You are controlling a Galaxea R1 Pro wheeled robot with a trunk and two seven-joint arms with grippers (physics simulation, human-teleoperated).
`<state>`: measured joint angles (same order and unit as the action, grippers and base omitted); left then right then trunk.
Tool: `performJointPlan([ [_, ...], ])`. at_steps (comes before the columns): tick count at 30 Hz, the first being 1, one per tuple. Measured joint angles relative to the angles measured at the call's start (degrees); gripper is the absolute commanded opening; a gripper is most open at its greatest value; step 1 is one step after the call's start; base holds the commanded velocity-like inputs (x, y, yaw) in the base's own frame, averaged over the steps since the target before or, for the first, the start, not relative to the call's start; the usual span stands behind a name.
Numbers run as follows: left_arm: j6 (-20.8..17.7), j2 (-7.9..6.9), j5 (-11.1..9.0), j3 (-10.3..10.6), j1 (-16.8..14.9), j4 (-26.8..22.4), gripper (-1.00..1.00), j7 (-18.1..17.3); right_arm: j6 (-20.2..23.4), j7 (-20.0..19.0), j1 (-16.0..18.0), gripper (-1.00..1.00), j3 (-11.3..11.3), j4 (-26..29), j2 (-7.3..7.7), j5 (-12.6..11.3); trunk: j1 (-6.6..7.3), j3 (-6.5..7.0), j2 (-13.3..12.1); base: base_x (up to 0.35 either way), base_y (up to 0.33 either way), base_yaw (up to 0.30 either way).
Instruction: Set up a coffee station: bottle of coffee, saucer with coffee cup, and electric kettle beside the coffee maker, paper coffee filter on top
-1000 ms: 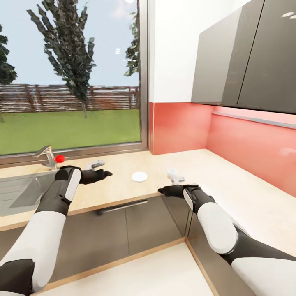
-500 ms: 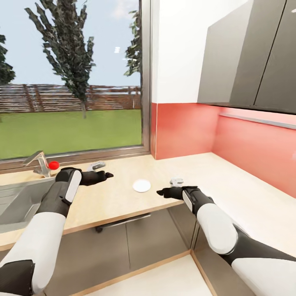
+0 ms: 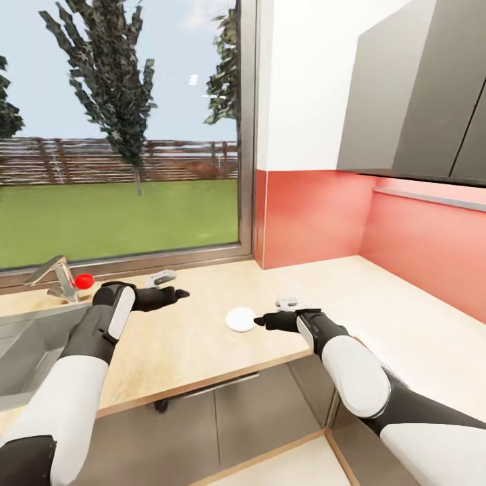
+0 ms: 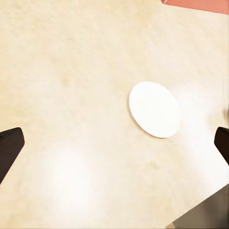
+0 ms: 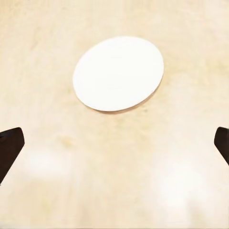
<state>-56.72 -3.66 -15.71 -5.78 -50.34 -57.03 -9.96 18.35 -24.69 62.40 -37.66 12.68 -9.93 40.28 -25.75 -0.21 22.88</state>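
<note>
The saucer [image 3: 240, 318], a small flat white plate, lies alone on the light wood kitchen countertop [image 3: 182, 337]. My right gripper [image 3: 259, 322] hovers just beside the saucer's right rim, open; its wrist view looks down on the saucer [image 5: 118, 73] with the dark fingertips [image 5: 9, 145] wide apart. My left gripper [image 3: 181, 293] is open further left and back, its wrist view catching the saucer [image 4: 155, 109] off to one side. The thin grey kitchen shelf [image 3: 432, 197] runs along the red backsplash at right. Coffee maker, bottle of coffee, paper coffee filter, coffee cup and electric kettle are out of view.
A steel sink [image 3: 27, 337] with a faucet [image 3: 57, 273] and red knob [image 3: 84, 281] sits at the left under a large window. Dark wall cabinets [image 3: 418, 88] hang above the right run of the L-shaped counter. Glossy grey cabinet fronts [image 3: 223, 412] stand below.
The whole view has shifted as the camera moved closer and to the left. My right gripper has closed in on the saucer from its right side. The left gripper keeps its pose.
</note>
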Motion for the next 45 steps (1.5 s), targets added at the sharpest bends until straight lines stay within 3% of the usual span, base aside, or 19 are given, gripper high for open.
performJointPlan([
  [3,0.07,-0.01,0.12,0.0,1.15,0.0,1.0,-2.83,0.05,0.0,0.0,1.0,-0.07,-0.03,0.0,0.0,-0.01,0.0,0.0,0.072,0.009,0.0],
  [8,0.08,0.4,-0.07,0.02,1.46,0.0,1.0,-3.12,0.07,0.07,0.0,1.0,-0.09,0.01,0.0,0.0,0.02,0.0,0.0,0.274,0.001,0.0],
  [15,0.02,0.79,-0.11,0.85,1.55,0.0,1.0,-3.26,4.96,0.02,-0.16,1.0,-0.09,-0.02,0.0,-0.08,-0.01,0.0,-0.01,0.205,0.0,0.0],
  [18,-0.05,0.89,-0.15,0.96,1.57,0.0,1.0,-3.58,5.19,0.02,-0.17,1.0,-0.09,-0.08,0.0,-0.09,-0.01,0.0,-0.01,0.01,0.0,0.0],
  [26,0.6,0.88,-0.04,0.91,1.51,2.6,1.0,-12.22,5.15,-0.01,-0.17,1.0,-0.09,-3.87,-0.01,-0.09,-0.01,0.0,-0.01,0.001,0.0,0.0],
  [45,2.98,1.78,0.09,0.94,2.59,3.89,1.0,-12.94,5.15,-0.09,-0.21,1.0,-0.08,-4.08,-0.01,-0.08,0.0,0.0,0.0,0.152,0.0,0.0],
])
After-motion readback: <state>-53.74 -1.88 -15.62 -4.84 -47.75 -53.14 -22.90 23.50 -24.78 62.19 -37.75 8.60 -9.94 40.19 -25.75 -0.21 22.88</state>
